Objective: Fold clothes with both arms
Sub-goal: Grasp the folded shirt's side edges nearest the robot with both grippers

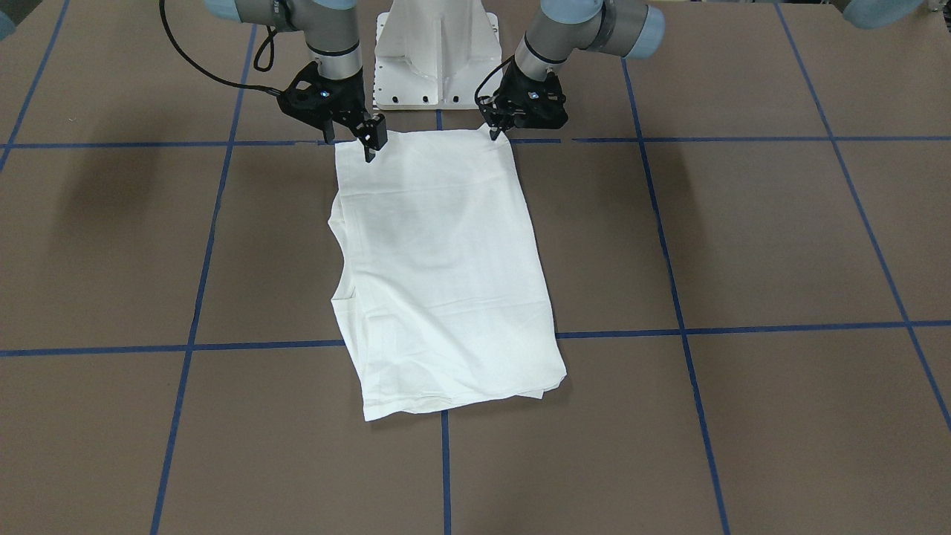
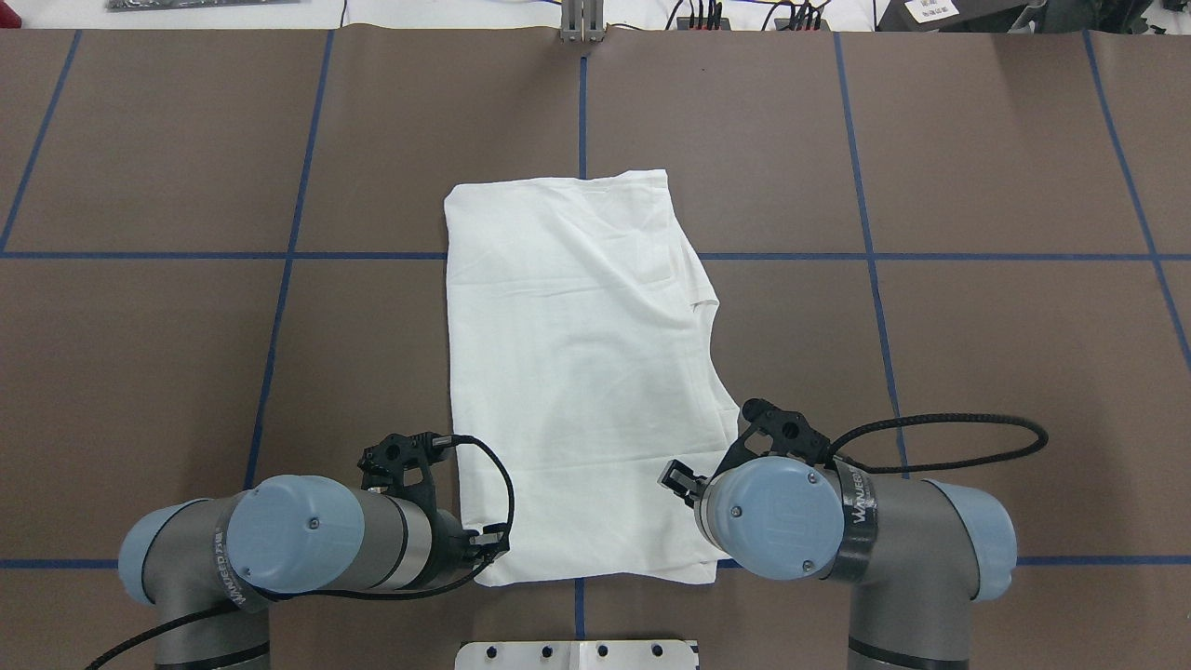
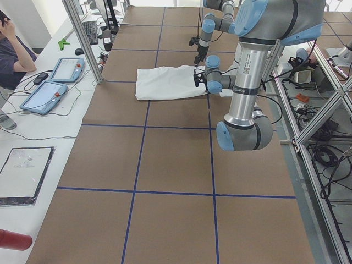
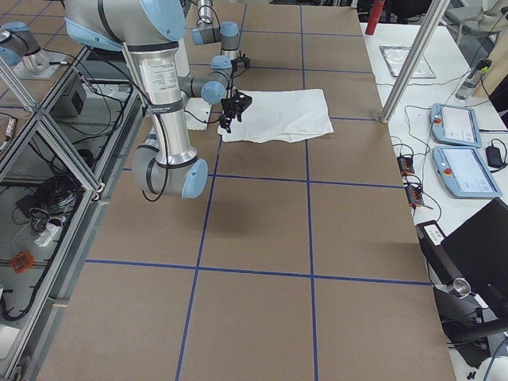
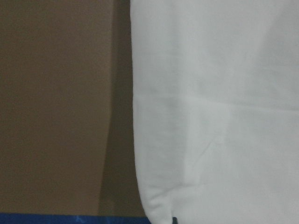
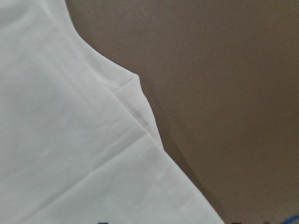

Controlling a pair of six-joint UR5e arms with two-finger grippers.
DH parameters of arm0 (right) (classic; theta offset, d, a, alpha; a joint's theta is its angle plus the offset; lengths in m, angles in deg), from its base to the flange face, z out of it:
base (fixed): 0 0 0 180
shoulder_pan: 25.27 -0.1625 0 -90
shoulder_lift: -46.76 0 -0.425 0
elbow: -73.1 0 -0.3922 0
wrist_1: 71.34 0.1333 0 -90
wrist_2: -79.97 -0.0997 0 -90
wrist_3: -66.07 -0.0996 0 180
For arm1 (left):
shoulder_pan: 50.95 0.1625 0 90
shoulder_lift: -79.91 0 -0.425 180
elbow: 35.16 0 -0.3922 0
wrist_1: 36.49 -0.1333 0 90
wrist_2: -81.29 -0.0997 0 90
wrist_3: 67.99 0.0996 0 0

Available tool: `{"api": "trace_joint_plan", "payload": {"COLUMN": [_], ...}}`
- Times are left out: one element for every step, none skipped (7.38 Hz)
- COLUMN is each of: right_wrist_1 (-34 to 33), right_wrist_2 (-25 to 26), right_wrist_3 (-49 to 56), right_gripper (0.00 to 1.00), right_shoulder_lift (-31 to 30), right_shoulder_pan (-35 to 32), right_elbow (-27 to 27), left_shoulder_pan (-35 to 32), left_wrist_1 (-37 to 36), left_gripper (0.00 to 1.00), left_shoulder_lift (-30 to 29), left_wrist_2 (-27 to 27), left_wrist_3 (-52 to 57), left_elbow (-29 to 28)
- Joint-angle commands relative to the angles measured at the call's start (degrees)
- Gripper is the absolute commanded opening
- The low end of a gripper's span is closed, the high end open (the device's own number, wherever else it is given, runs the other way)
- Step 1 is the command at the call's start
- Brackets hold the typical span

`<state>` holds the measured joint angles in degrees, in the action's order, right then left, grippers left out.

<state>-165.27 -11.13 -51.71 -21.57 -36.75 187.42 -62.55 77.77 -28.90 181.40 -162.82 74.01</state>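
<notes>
- Lying flat in the middle of the surface (image 1: 743,238), the white T-shirt (image 1: 446,267) was folded into a long panel.
- The right gripper (image 1: 349,147) hung spread and empty over one near corner; a shallow pinch risked taking only the top layer.
- The left gripper (image 1: 494,134) met the other corner, its fingers pinching the cloth; uneven lifting would skew the fold.

On the table (image 1: 743,238), the T-shirt (image 1: 446,275) lies before the pedestal base (image 1: 437,52).

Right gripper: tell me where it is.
Front-facing view, upper left: the right gripper hangs open over a corner of the T-shirt, beside the white pedestal base.
</notes>
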Motion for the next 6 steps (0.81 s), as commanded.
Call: {"api": "trace_joint_plan", "payload": {"right_wrist_1": [2.0, 2.0, 2.1, 2.1, 2.1, 2.1], "right_wrist_2": [0.3, 0.5, 0.5, 0.5, 1.5, 3.0], "right_wrist_3": [-11.1, -11.8, -13.3, -14.4, -14.5, -15.9], "right_gripper": [0.84, 0.84, 0.84, 0.84, 0.83, 0.73], "right_shoulder_lift": [-0.1, -0.7, -0.6, -0.5, -0.4, -0.2], "right_shoulder_pan": [2.9, 4.3, 4.8, 5.2, 5.3, 5.4], "right_elbow": [-1.6, -1.7, -2.2, -2.3, -2.3, -2.7], "left_shoulder_pan": [0.1, 0.0, 0.0, 0.0, 0.0, -0.1], "left_wrist_1": [0.0, 0.0, 0.0, 0.0, 0.0, 0.0], "left_gripper": [0.00, 0.00, 0.00, 0.00, 0.00, 0.00], "left_shoulder_lift": [0.0, 0.0, 0.1, 0.0, 0.1, 0.0], "left_wrist_2": [-0.1, -0.1, -0.1, -0.1, -0.1, -0.1], "left_wrist_3": [0.0, 0.0, 0.0, 0.0, 0.0, 0.0], "left_elbow": [0.2, 0.2, 0.2, 0.2, 0.2, 0.3]}}
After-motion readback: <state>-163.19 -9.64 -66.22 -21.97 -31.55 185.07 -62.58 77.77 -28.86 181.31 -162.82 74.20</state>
